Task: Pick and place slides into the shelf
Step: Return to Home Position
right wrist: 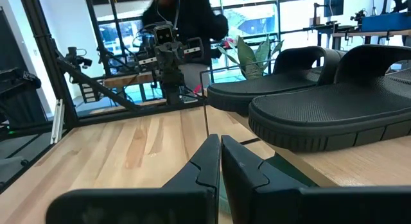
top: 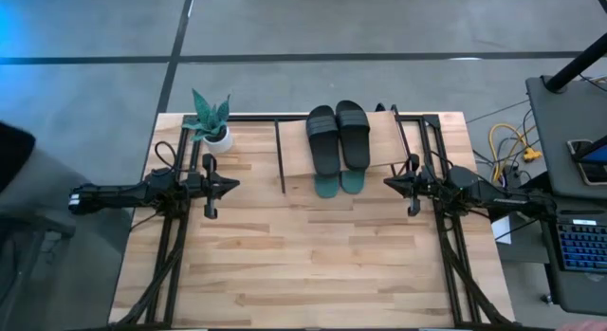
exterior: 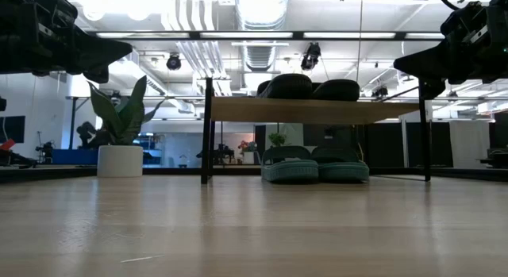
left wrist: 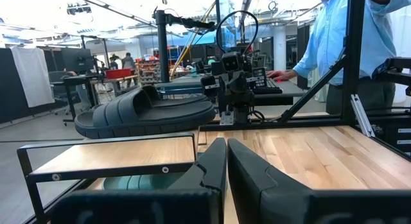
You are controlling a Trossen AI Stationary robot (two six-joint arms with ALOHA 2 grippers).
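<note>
Grippers first: the left gripper (left wrist: 226, 153) has its two dark fingers pressed together on nothing and hangs over the left side of the table (top: 313, 265). The right gripper (right wrist: 219, 150) mirrors it on the right side, also closed and empty. Both sit raised above the wood, near the front corners of the shelf (top: 294, 146).

On the shelf, the two black slides (top: 322, 139) lie side by side on the top board. The two green slides (exterior: 290, 167) are tucked underneath, heels poking out the front. So I'd say the placing part is done and this is just the arms parking. All the next move needs is settling into rest without clipping the frame.

Material-wise, the slides look like soft moulded foam or rubber, with a finely dotted footbed and a wide ribbed strap. The shelf is a pale wood board on thin black metal legs. The table is light butcher-block strips, with a small potted plant (top: 211, 122) at the far left corner.
</note>
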